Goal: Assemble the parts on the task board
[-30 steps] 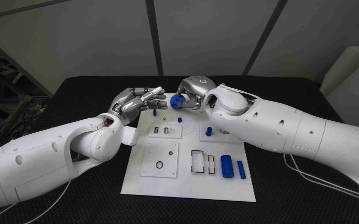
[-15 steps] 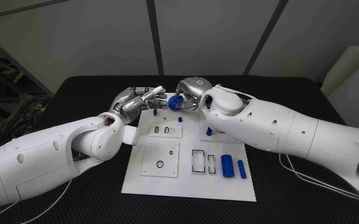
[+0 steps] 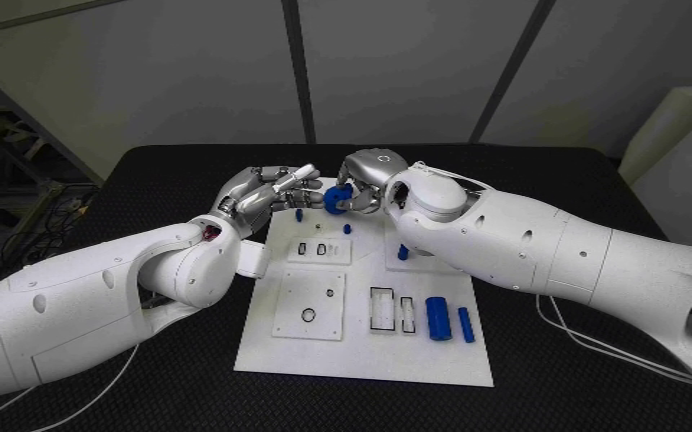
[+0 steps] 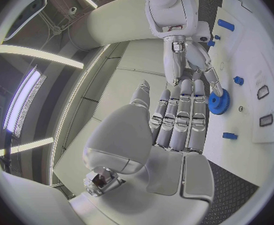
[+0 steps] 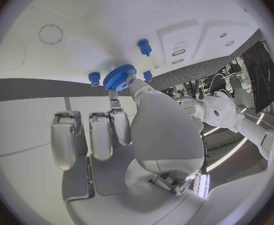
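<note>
A blue gear (image 3: 338, 198) hangs above the far end of the white task board (image 3: 361, 357), pinched between the thumb and a finger of my right hand (image 3: 371, 178). The right wrist view shows the gear (image 5: 119, 77) at those fingertips, over small blue pegs (image 5: 144, 47) standing in the board. My left hand (image 3: 274, 194) is just to the left of the gear, fingers stretched out and holding nothing. In the left wrist view its fingers (image 4: 177, 117) reach toward the gear (image 4: 219, 103) without gripping it.
Two blue cylinders (image 3: 436, 317) lie at the board's near right. Blue pegs (image 3: 402, 252) stand further up the board, with another peg (image 3: 348, 229) near the gear. Slots and a ring recess (image 3: 306, 318) mark the board's left half. Black table (image 3: 577, 392) surrounds it.
My right hand has edged slightly to the left with the gear, closer to the left hand's fingertips. The left hand has barely moved.
</note>
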Robot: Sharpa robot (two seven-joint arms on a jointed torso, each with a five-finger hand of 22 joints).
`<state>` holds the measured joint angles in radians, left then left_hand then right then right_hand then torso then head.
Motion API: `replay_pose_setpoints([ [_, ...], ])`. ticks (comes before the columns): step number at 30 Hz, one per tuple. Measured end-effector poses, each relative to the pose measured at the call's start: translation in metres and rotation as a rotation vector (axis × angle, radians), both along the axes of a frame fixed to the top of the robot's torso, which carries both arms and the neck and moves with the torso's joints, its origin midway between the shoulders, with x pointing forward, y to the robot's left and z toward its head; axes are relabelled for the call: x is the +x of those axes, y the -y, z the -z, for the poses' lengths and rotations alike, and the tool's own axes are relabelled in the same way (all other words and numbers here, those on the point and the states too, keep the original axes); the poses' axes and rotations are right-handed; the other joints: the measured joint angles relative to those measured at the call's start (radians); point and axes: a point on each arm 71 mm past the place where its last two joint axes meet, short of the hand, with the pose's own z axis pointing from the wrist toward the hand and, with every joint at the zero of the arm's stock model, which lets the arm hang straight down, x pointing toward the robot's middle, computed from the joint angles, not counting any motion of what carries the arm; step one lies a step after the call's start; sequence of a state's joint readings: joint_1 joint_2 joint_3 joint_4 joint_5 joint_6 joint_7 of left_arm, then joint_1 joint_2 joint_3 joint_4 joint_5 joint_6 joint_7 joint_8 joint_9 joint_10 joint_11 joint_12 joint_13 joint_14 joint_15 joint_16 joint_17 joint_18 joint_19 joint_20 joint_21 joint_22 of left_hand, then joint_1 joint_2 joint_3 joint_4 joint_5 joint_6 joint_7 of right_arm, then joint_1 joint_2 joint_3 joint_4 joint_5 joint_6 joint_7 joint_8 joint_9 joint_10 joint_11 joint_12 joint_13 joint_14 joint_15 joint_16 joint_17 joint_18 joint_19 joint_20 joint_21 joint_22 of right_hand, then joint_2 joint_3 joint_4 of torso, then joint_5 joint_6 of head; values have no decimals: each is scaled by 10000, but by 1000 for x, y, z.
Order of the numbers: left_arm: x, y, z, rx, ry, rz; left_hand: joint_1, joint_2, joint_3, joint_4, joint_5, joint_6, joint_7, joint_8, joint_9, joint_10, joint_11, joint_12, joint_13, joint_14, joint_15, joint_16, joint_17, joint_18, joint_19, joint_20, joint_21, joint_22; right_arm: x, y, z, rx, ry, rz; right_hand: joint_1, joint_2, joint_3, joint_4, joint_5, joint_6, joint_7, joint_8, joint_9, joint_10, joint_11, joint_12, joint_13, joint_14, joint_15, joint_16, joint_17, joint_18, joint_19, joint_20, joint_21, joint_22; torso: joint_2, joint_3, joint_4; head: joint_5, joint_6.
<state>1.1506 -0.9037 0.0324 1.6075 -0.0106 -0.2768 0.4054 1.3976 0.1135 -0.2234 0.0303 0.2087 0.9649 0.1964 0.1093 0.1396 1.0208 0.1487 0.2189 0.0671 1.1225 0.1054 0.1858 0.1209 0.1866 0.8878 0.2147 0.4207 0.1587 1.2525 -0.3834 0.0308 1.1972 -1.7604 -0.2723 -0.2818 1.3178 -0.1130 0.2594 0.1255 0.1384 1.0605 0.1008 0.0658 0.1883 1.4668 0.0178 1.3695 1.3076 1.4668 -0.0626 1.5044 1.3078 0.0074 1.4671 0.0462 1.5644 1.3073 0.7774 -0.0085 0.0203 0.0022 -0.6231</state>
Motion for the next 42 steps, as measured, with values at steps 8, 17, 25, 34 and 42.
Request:
replay_pose_setpoints([
  [8,0,-1,0,4,-9,-7,0,0,0,0,0,0,0,0,0,0,0,0,0,0,0,0,0,-1,0,0,0,1,1,4,1,-22,-13,80,-188,-188,-87,89,4,-304,59,8,-28,0,0,-44,0,0,0,0,-1,0,-25,25,0,0,0,1,-5,-7,-8],
  [17,0,-1,0,8,-29,-2,0,0,0,0,0,0,0,0,0,0,0,0,0,0,0,0,-1,0,0,0,0,2,1,6,2,-12,-17,170,-313,-314,-160,162,-31,-554,90,-27,-52,0,0,-123,0,-1,74,-38,-2,0,1,77,0,0,2,2,-5,-19,-14],
  [25,0,-1,0,9,-50,15,0,0,0,0,0,0,0,0,0,0,0,0,0,0,0,0,-1,0,0,0,0,2,1,10,2,11,6,287,-351,-353,-161,164,-30,-592,80,-28,-65,0,0,-123,0,-1,74,-38,-2,0,1,77,0,0,3,1,-1,-22,-34],
  [34,0,-1,1,12,-64,18,0,0,0,0,0,0,0,0,0,0,0,0,0,0,0,0,-2,0,0,0,0,3,0,10,2,24,0,293,-351,-354,-161,163,-29,-592,80,-28,-65,0,0,-122,0,-1,74,-38,-3,0,1,77,0,0,3,1,-1,-22,-49],
  [42,0,-2,1,17,-73,13,0,0,0,0,0,0,0,0,0,0,0,0,0,0,0,0,-2,0,0,0,0,3,-1,12,2,23,-9,291,-350,-354,-160,163,-29,-592,80,-27,-64,0,0,-122,0,0,74,-38,-3,0,-33,111,0,0,3,1,-1,-29,-64],
])
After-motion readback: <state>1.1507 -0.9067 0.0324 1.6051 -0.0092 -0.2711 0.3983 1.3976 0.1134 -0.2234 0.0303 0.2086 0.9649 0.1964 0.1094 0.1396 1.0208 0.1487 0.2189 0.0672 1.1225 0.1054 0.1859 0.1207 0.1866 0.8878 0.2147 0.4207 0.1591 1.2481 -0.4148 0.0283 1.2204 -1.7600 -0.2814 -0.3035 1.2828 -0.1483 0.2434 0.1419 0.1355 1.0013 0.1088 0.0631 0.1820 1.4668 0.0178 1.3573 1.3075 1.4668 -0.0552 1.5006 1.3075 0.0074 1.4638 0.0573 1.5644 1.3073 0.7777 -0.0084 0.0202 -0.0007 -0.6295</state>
